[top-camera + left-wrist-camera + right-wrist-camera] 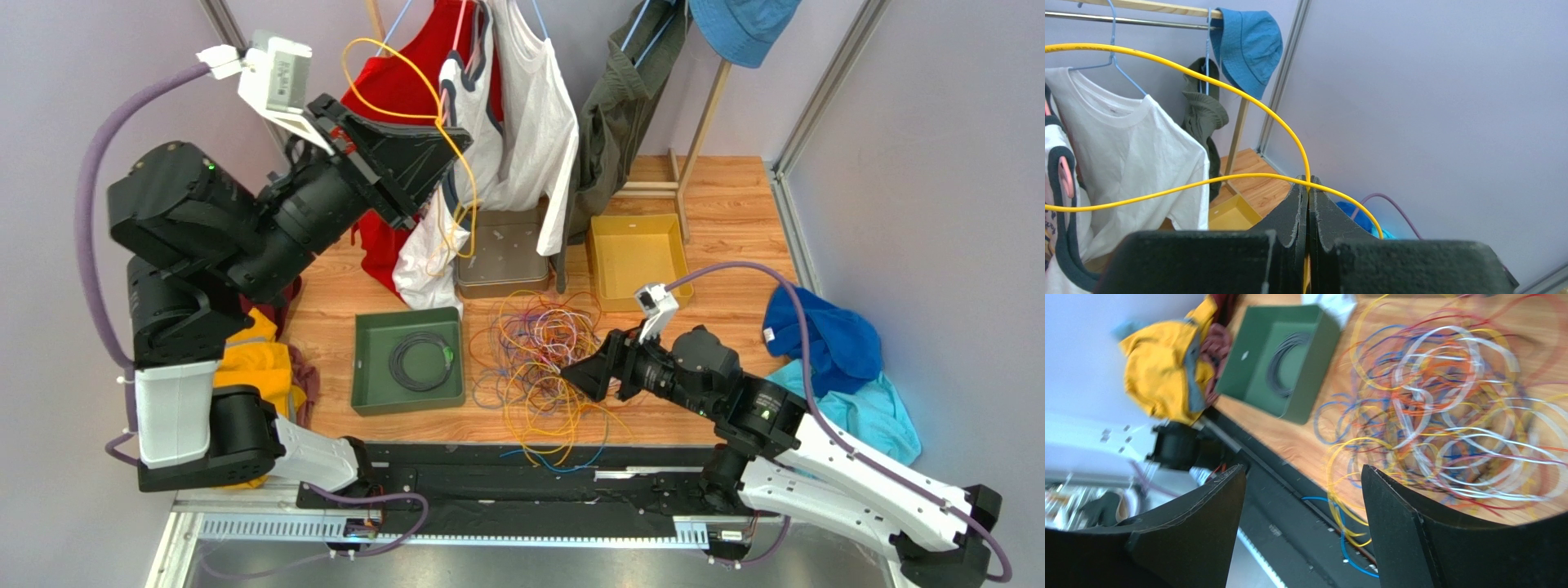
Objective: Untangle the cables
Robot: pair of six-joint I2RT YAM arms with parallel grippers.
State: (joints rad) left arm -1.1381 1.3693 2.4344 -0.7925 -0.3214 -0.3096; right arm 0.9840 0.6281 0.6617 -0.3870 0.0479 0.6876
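Observation:
The cables (546,355) lie in a loose, many-coloured snarl on the wooden table, a few strands hanging over its near edge. One yellow cable (423,116) is lifted out of it. High above the table's back left, my left gripper (436,135) is shut on this cable. In the left wrist view the yellow cable (1229,92) arcs away from the closed left gripper (1308,180) in two loops. My right gripper (586,374) hovers open at the right edge of the snarl. The right wrist view shows the right gripper (1303,471) holding nothing, with the cables (1438,404) beyond it.
A green tray (368,368) holding a coiled black cable sits left of the snarl. A grey tray (503,251) and a yellow tray (635,257) stand behind it. Shirts (515,110) hang on a rack at the back. Cloth piles lie at the left (258,361) and right (834,343).

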